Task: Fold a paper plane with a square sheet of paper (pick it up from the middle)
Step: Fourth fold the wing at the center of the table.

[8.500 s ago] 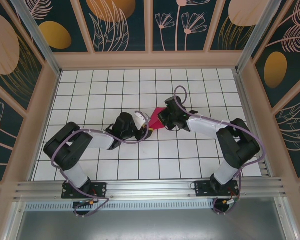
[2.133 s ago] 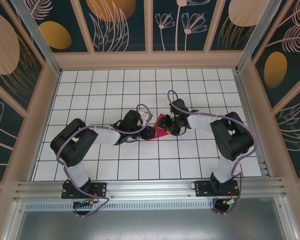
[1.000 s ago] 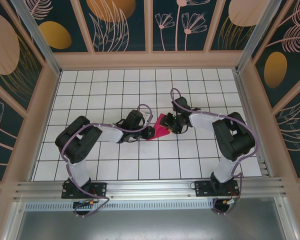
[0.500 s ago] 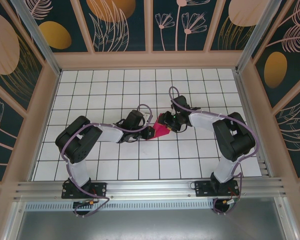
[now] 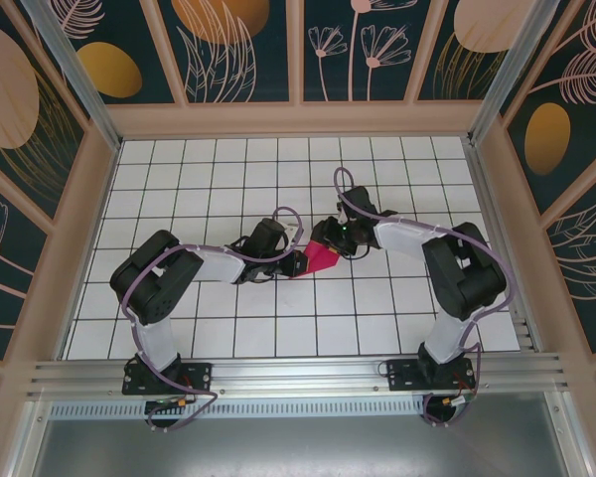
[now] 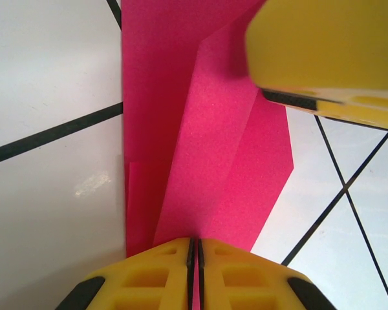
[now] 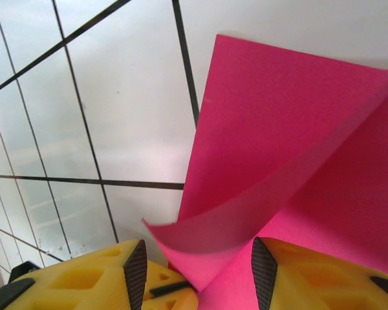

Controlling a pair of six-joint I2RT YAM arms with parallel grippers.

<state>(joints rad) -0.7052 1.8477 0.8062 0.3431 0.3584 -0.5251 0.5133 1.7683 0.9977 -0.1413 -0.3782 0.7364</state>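
Note:
The square sheet of paper [image 5: 324, 258] is a folded magenta-pink pointed shape lying on the white tiled floor between the two arms. My left gripper [image 5: 298, 262] is shut on its near edge, and in the left wrist view the yellow fingers [image 6: 149, 281] pinch the paper [image 6: 207, 142] at their tips. My right gripper [image 5: 331, 236] stands at the paper's far side. Its jaws [image 7: 200, 276] are apart, with a curled-up flap [image 7: 246, 216] of the paper [image 7: 278, 123] rising between them. One yellow finger [image 6: 323, 51] of the right gripper hangs over the paper in the left wrist view.
The white tiled floor [image 5: 228, 189] runs out to wooden walls [image 5: 298, 119] at the back and sides. A metal rail [image 5: 298, 376] carrying the arm bases crosses the near edge. Purple cables loop along both arms.
The right gripper has lowered slightly, and a flap of the paper has lifted between its jaws. The left arm has lowered and closed its gripper, now pinching the paper.

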